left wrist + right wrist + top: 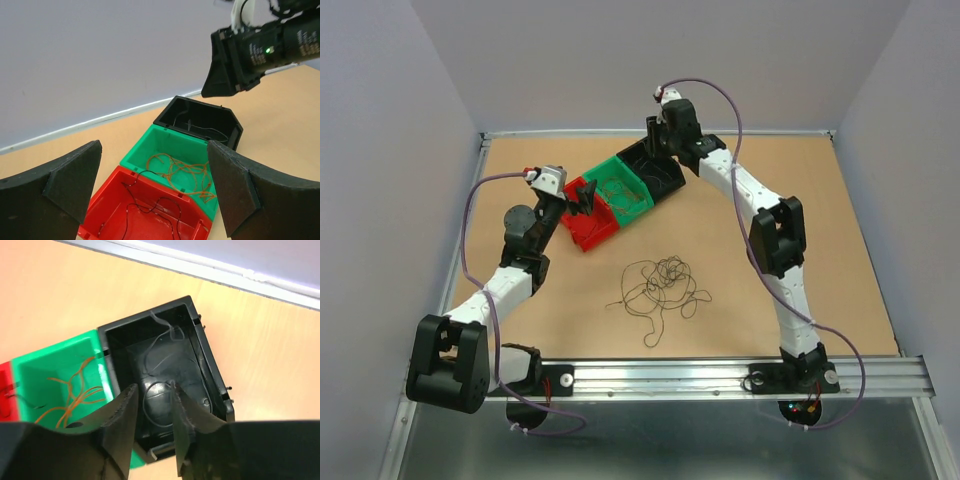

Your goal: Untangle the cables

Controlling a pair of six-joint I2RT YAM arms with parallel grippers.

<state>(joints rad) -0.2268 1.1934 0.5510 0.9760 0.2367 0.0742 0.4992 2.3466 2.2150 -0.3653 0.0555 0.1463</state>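
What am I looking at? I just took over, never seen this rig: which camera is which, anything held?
Two robot arms stand at the table's near edge. The top picture looks down on both; the others come from each wrist's camera. A tangle of cables lies on it, near a red bin, a green bin and a black bin, each holding wires. The left tool is wide open by the red bin; the right tool, partly open, is above the black bin. Neither seems to hold anything.

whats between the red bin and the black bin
The green bin, with thin cables in it, sits between the red bin and the black bin; the left wrist view shows it best.
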